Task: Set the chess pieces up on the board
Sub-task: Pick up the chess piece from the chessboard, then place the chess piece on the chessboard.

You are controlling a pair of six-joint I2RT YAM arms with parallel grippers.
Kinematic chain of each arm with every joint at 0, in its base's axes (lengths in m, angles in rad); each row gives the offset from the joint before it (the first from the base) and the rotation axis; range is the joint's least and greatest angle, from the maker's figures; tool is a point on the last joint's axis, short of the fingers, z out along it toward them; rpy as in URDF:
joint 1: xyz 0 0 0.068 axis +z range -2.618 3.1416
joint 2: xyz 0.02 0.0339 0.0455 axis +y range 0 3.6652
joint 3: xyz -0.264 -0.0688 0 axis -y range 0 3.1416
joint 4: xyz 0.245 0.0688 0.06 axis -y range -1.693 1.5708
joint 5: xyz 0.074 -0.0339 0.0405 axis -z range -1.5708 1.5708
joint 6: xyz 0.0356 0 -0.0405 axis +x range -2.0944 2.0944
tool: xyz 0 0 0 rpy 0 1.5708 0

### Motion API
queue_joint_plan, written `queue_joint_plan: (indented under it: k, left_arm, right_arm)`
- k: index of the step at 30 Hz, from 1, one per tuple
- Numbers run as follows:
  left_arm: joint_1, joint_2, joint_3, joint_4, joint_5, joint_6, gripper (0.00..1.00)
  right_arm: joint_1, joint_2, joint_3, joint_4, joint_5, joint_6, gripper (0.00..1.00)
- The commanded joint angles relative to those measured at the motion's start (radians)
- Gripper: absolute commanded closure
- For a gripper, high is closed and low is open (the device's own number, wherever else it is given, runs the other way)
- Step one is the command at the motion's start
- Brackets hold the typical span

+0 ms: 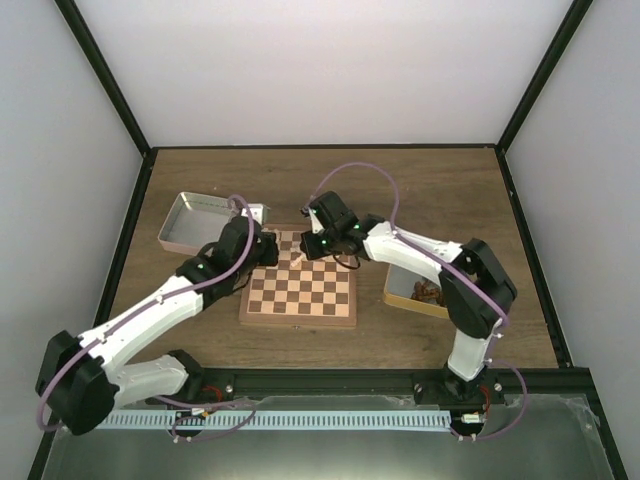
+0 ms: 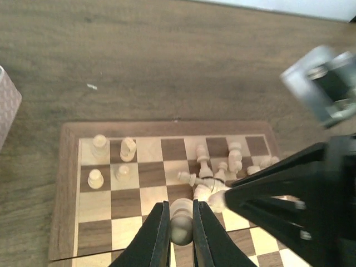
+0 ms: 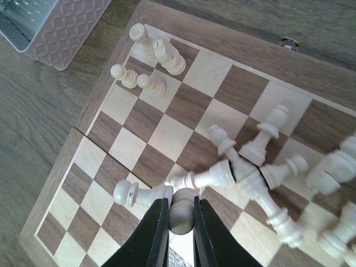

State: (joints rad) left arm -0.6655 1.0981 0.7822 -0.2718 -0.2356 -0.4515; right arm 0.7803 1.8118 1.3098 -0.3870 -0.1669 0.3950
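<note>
Chess pieces (image 2: pixel 214 178), small pale cream men of turned wood, mostly lie toppled in a heap on the far middle squares of the square wooden board (image 2: pixel 65 189) with dark brown and cream checks. Four stand upright in its far left corner. Your left hand (image 2: pixel 181 214) is pinching one piece and your right hand (image 3: pixel 181 210) another, at the heap's near edge. Free far-row squares lie between the standing four and the heap, just ahead of your left hand, which I judge the nearer.

text: none readable | labels, brands, numbers, signs: none legible in any of three views
</note>
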Motion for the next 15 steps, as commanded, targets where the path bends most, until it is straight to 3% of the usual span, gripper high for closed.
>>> queue_joint_plan:
  k: [1,15]
  left_arm:
    - [0.013,0.091,0.064,-0.017,0.053,-0.014,0.96]
    - [0.041,0.530,0.341,-0.185,0.019,0.019,0.96]
  right_arm:
    - [0.007,-0.087,-0.083,0.062,0.047,0.039,0.91]
    - [0.006,-0.326,-0.317,0.052,0.070,0.070,0.91]
